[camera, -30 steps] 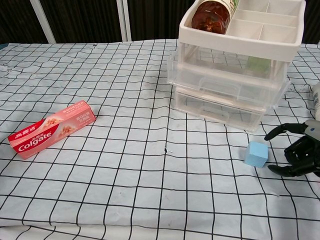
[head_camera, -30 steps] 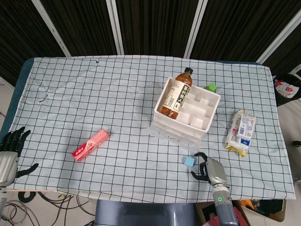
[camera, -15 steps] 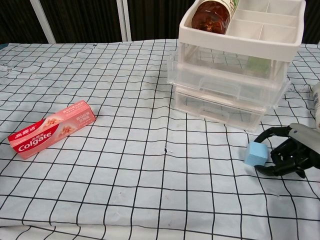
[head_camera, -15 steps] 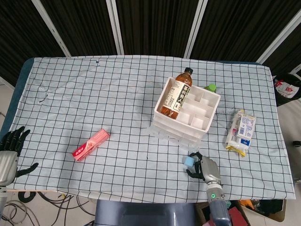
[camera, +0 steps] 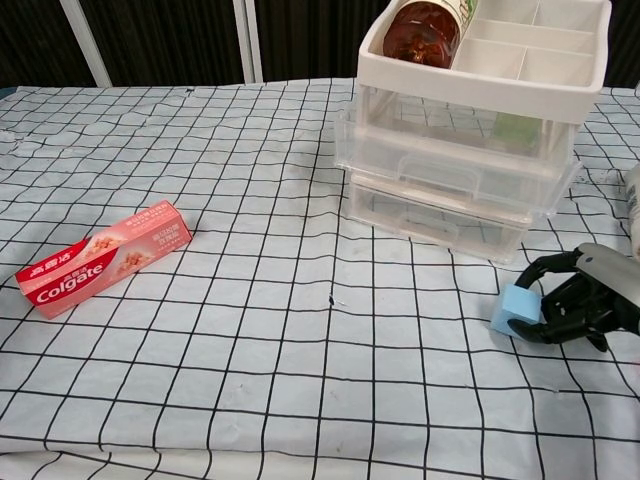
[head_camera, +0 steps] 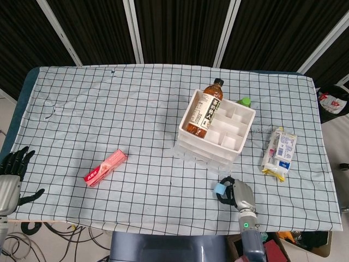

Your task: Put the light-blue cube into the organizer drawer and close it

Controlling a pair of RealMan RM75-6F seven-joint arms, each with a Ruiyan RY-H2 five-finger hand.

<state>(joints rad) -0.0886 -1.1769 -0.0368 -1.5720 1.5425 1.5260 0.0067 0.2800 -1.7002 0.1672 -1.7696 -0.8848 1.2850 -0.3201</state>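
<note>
Cube: the light-blue cube [camera: 520,309] sat on the checked table [camera: 250,330] in front of the organizer, turned so one corner pointed toward the camera; being a cube, it showed no long axis.
Right hand: the right hand [camera: 585,300] had its dark fingers [camera: 548,268] curled round the cube's right side, touching it.
Organizer: the organizer drawer [camera: 445,215] stood open, a bottle [head_camera: 205,109] lying along its top tray.
Left hand: the left hand [head_camera: 12,174] rested off the table's left edge, fingers spread, holding nothing.
Other: a toothpaste box [camera: 103,256] lay far left.
</note>
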